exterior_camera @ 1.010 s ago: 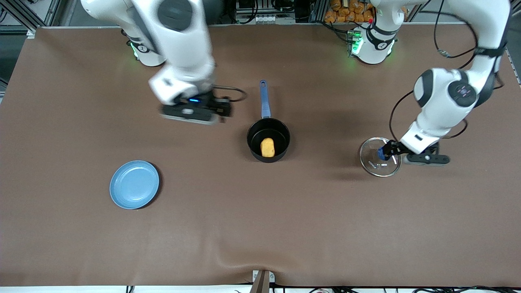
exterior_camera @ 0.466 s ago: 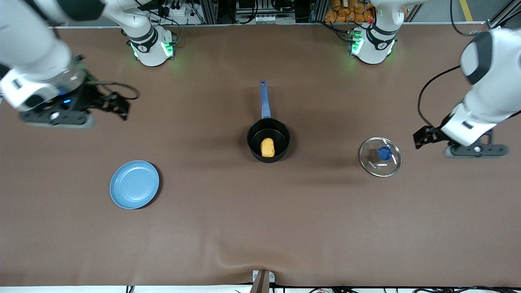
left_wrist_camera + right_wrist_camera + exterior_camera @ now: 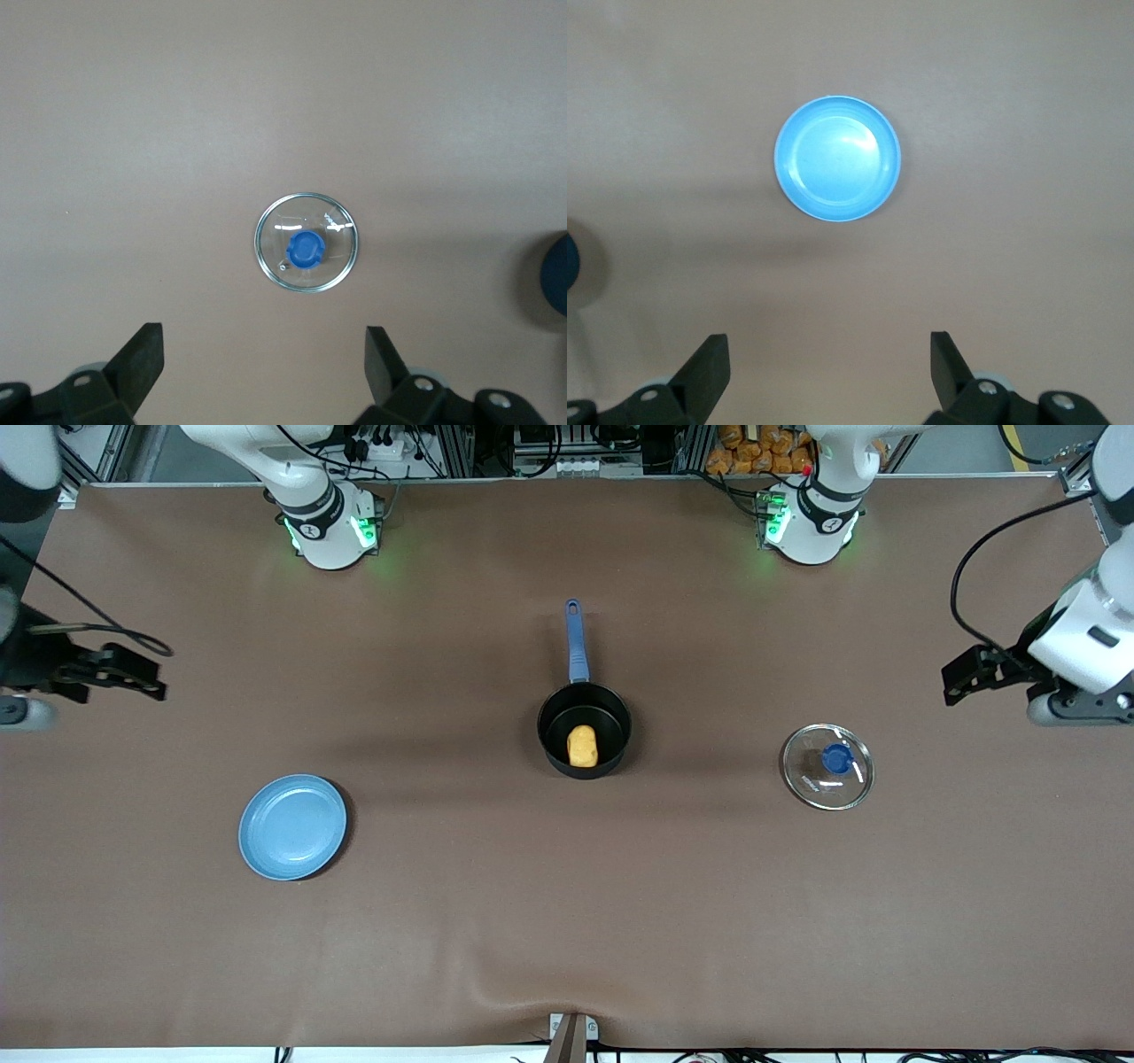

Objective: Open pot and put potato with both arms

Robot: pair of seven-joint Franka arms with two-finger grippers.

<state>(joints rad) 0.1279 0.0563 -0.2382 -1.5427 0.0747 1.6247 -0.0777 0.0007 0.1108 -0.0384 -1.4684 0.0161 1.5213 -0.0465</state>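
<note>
Both claws are up in the air with fingers spread wide, holding nothing. Left claw [image 3: 961, 677] hangs over the bench [image 3: 567, 921] at the left arm's end, with the glass lid [image 3: 827, 766] lying flat on the bench near it. Right claw [image 3: 133, 677] hangs over the right arm's end, near the blue plate [image 3: 292, 826]. Midway between the claws sits the pot [image 3: 585, 729], lid off, potato [image 3: 582, 746] inside.

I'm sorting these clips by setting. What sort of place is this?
Likely a robotics lab bench, not a kitchen: a brown-covered table, two arm bases bolted along its edge with cabling and equipment racks past them, and staged props only: pot, potato, glass lid, blue plate.
</note>
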